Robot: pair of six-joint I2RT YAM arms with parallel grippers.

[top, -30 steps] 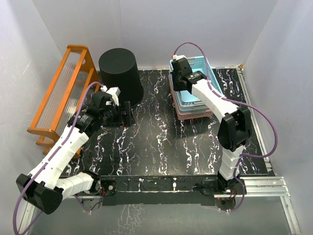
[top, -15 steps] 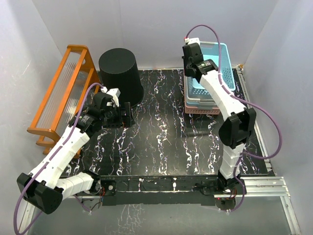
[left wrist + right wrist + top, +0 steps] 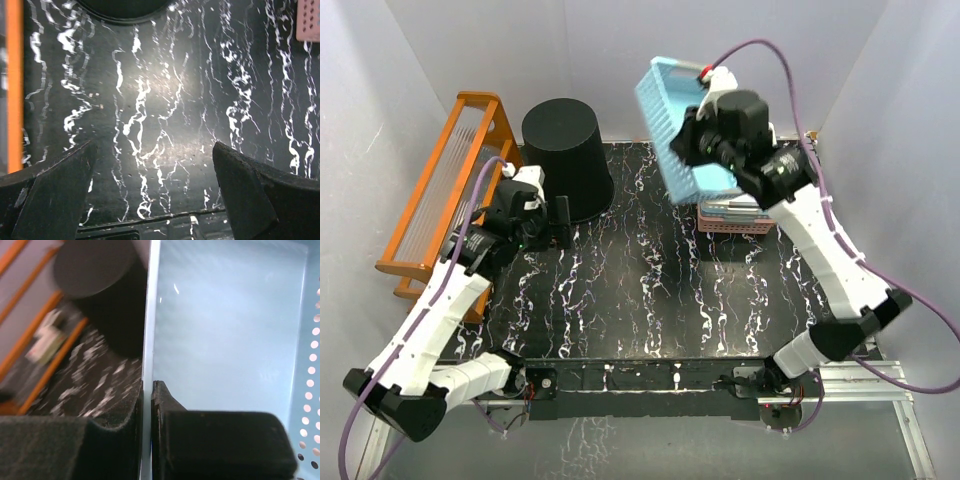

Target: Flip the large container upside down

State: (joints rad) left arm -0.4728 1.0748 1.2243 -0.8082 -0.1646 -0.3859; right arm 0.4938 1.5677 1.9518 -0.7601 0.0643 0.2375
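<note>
Overhead: black bin [image 3: 567, 150] stands far left, left gripper [image 3: 560, 220] near it | left wrist: jaws wide apart, empty | right wrist: right gripper [image 3: 148, 410] pinches blue basket [image 3: 225, 330] wall

You're looking at a lab test cell: plain white enclosure walls [image 3: 620, 60], a black marbled tabletop [image 3: 650, 290], an aluminium mounting rail [image 3: 860, 378] along the near edge.

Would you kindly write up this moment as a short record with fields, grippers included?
Black bin: at the table's far left, wide end down, untouched
Left gripper: open, empty, near the bin
Right gripper: shut on the blue basket's wall
Blue basket: tilted in the air by the pink basket
Orange rack: left of the bin
</note>
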